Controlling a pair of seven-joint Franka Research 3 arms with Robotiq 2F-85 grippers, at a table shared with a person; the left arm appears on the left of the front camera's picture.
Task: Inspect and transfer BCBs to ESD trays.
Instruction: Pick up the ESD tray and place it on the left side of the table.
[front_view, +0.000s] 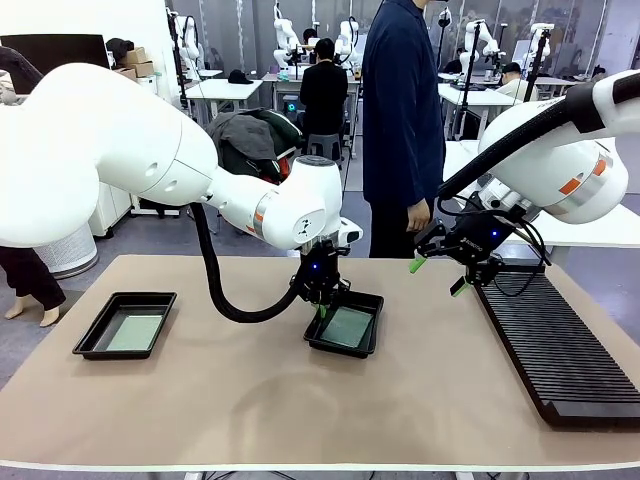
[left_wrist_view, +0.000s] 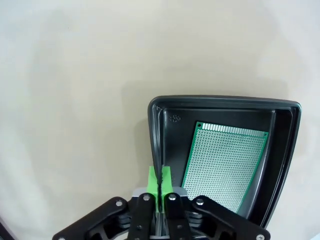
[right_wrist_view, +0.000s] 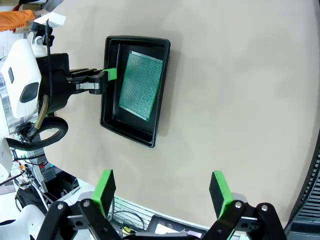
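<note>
A green BCB lies tilted inside the black ESD tray at the frame's centre, one edge propped against a tray wall; the left gripper stands at that tray's near-left rim, its fingers pressed together on the rim's edge; a second tray holding another board sits lower left on the worktop; the right gripper hovers right of centre, fingers spread, beside the ribbed rack.

Green boards in black trays on a beige table
Dotted green BCB in black tray; second black tray, black ribbed rack, green-padded black grippers
</note>
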